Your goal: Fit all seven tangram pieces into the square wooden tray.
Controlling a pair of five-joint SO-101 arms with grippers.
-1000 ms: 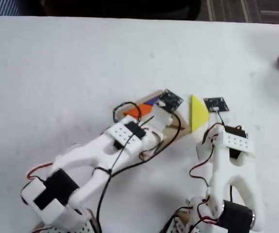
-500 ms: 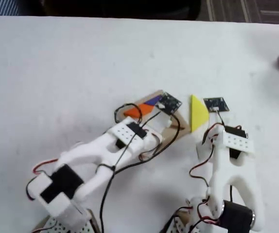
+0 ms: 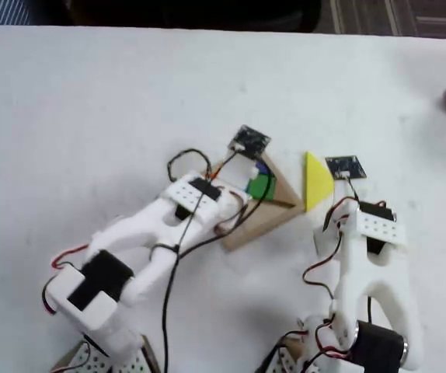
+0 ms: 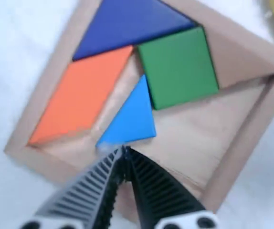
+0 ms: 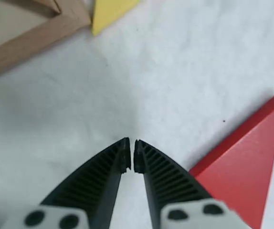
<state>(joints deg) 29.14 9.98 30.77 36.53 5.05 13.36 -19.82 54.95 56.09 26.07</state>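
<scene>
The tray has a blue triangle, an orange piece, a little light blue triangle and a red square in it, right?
Not quite. The square in the tray is green, not red; the left wrist view shows it. The blue triangle, orange piece and little light blue triangle are in there too.

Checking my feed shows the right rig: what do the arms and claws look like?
The left arm and right arm have white plastic shells, black motor blocks and loose black and red cables. The left claw and right claw have black ribbed fingers tapering from white bases.
</scene>
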